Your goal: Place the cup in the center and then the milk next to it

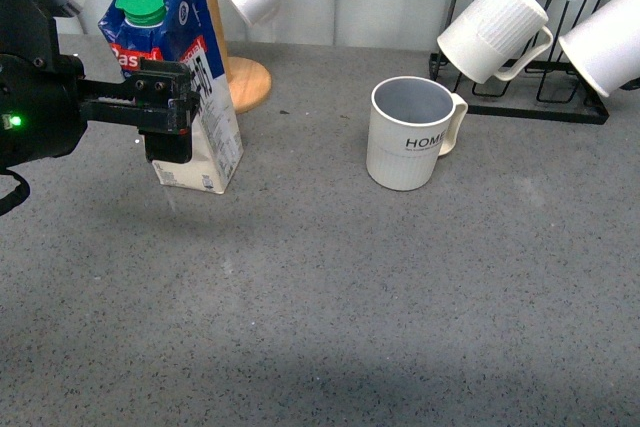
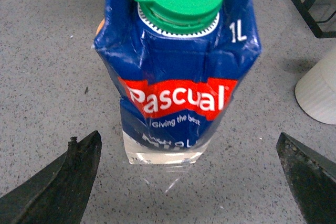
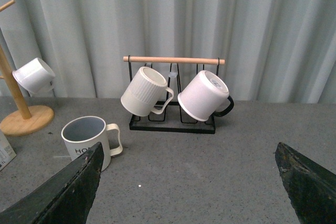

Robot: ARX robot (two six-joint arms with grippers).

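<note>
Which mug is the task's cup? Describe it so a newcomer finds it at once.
Find the black wire rack at the back right. In front of its left end stands the cup, upright on the grey table. Unlike the hung mugs, it bears black HOME lettering.

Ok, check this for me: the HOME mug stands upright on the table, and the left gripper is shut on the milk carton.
Wrong in one respect: the left gripper is open, not shut on the milk carton. The left wrist view shows its fingers spread wide, one each side of the carton and clear of it. The HOME mug does stand upright on the table.
</note>
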